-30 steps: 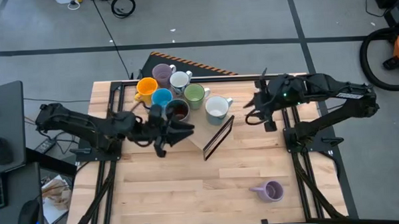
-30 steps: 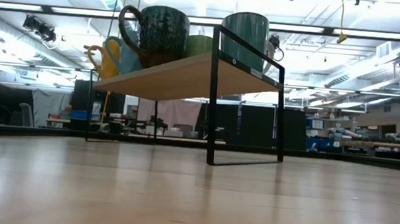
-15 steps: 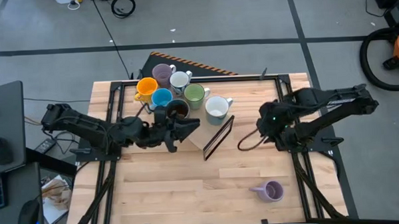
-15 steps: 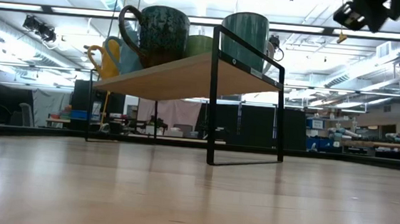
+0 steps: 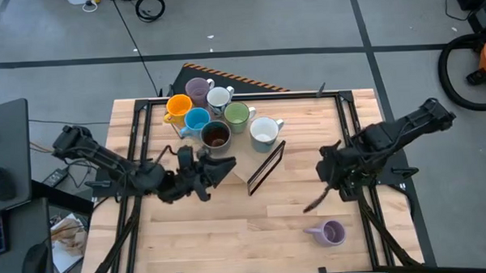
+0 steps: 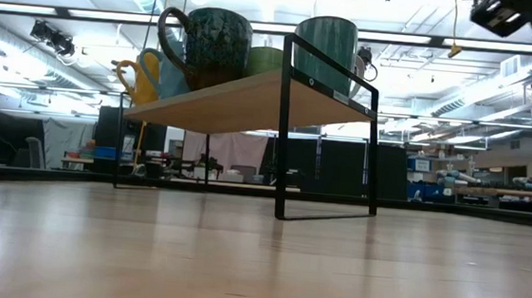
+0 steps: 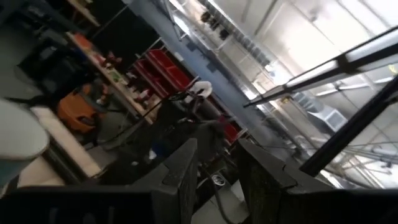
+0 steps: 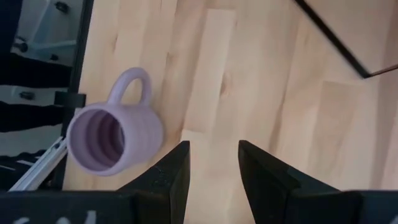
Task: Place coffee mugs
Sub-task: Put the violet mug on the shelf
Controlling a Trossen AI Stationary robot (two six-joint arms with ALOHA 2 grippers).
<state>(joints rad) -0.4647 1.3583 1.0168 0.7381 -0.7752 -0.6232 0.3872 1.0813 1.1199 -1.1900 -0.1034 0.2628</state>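
On the small black-framed wooden shelf (image 5: 258, 162) near the back of the table (image 5: 230, 226) stand seven mugs in a cluster: an orange mug (image 5: 178, 108), a light blue mug (image 5: 197, 119), a dark brown mug (image 5: 216, 135), a green mug (image 5: 237, 115), a white mug (image 5: 264, 132), a lavender mug (image 5: 198, 90) and a white patterned mug (image 5: 219, 98). A second lavender mug (image 5: 329, 232) stands upright on the bare tabletop near the front right, well apart from the shelf. The right gripper (image 8: 208, 163) hangs above the wood near that mug, its fingers spread and holding nothing. The left gripper (image 5: 216, 168) sits just in front of the dark brown mug, its fingers also parted and empty.
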